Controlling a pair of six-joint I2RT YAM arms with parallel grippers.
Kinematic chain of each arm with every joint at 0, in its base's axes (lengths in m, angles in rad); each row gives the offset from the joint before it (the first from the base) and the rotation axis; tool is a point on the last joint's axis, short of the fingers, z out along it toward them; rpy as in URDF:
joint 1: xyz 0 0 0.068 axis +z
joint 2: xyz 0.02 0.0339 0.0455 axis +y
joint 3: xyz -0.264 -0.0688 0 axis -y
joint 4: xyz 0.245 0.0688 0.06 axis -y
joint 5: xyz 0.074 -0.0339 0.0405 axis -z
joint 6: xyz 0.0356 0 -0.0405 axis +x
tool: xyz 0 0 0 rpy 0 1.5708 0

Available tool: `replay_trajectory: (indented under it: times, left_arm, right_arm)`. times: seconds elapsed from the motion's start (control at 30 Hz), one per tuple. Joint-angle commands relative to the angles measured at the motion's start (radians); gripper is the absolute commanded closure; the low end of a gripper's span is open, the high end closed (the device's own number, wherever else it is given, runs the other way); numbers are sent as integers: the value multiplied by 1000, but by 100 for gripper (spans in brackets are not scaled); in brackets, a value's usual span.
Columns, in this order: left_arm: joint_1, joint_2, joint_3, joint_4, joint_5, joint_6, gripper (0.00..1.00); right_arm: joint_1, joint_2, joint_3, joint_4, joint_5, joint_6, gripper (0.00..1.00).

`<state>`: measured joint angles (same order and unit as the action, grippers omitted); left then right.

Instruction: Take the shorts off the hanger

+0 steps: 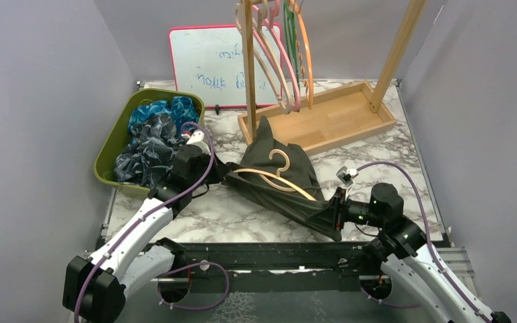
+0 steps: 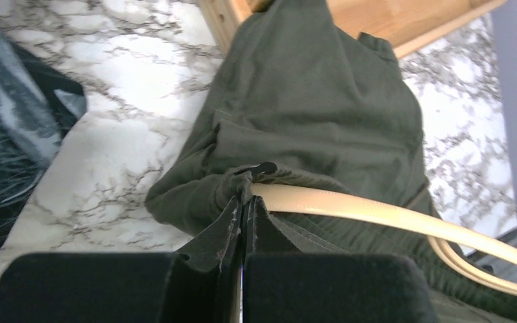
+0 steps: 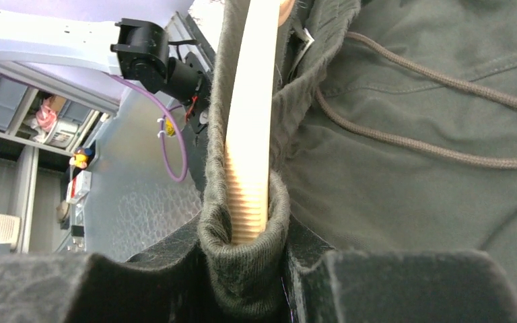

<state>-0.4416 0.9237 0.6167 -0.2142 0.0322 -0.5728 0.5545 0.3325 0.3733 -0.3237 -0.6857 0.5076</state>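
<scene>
The dark olive green shorts (image 1: 259, 145) lie on the marble table, still threaded on a cream hanger (image 1: 269, 176). My left gripper (image 1: 221, 171) is shut on a fold of the shorts' cloth at the hanger's left end; the left wrist view shows the pinch (image 2: 246, 202), the shorts (image 2: 309, 101) and the hanger (image 2: 377, 212). My right gripper (image 1: 335, 208) is shut on the waistband at the hanger's right end. In the right wrist view (image 3: 246, 259) the cloth (image 3: 410, 202) wraps the ribbed hanger tip (image 3: 252, 134). The pink shorts are out of view.
A green bin (image 1: 108, 151) at the left holds bright blue shorts (image 1: 168, 111) and dark navy shorts (image 1: 148, 151). A wooden rack base (image 1: 336, 114) with bare hangers (image 1: 283, 67) stands behind. A whiteboard (image 1: 202, 60) leans on the back wall.
</scene>
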Motion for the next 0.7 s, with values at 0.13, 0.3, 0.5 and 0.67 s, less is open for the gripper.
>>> replay_trajectory:
  times: [0.13, 0.3, 0.5, 0.67]
  left_arm:
    - [63, 51, -75, 163, 178, 79, 100]
    - [-1, 90, -96, 172, 156, 79, 100]
    - [-60, 75, -144, 181, 93, 44, 100]
    - [-68, 44, -177, 199, 75, 22, 100]
  right_arm:
    - [4, 268, 17, -8, -34, -21, 64]
    - [4, 376, 30, 24, 15, -33, 43]
    - [4, 389, 100, 34, 72, -46, 4]
    - [6, 502, 35, 357, 37, 48, 7]
